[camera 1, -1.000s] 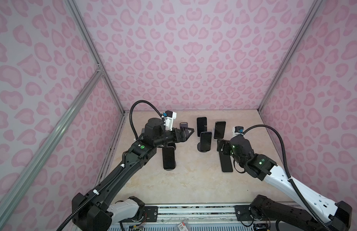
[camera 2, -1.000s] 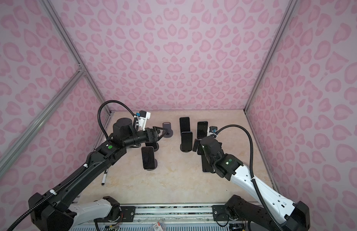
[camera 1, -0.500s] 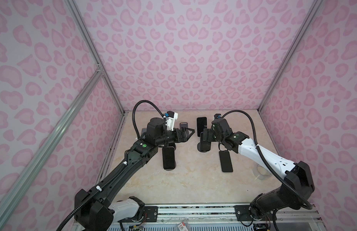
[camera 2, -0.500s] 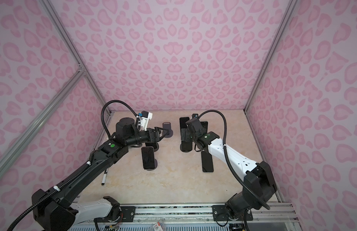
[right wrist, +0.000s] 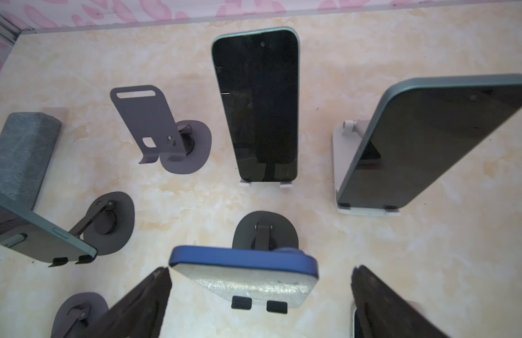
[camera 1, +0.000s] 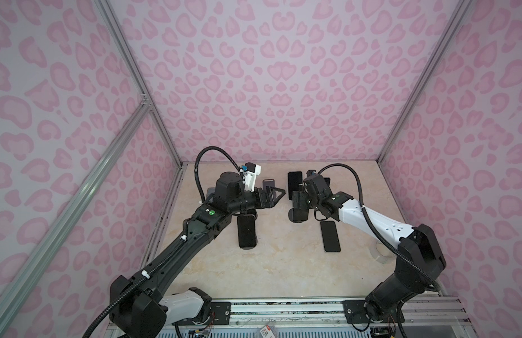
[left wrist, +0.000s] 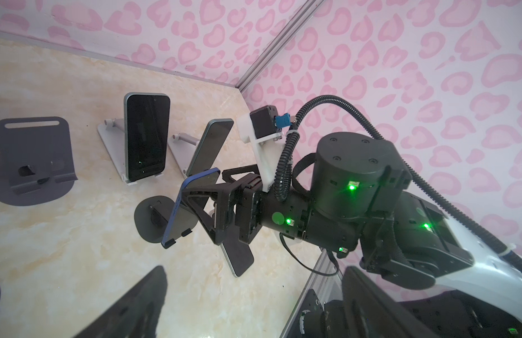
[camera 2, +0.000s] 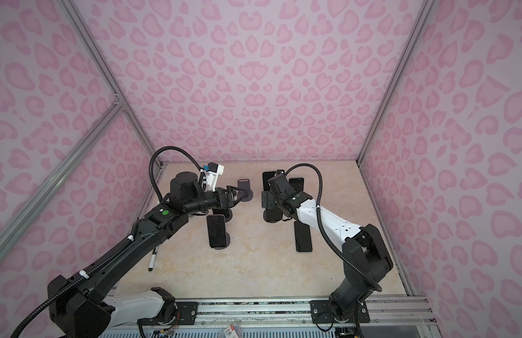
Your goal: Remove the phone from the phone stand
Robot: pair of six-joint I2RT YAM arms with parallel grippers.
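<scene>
We found the blue-cased phone still on its stand, right fingers spread astride it, left fingers open and empty.

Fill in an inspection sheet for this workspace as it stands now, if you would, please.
Surface: beige marbled table, no spills seen.
Job's things: blue phone resting on dark round stand; other phones on white stands; flat phone lying on table; empty stand.
Clutter: pen, grey block.
Claws: left claw open, empty; right claw open, straddling blue phone.
Cables: black conduits arch over both wrists, clear of phones.
Surroundings: pink heart-print walls, aluminium frame.
</scene>
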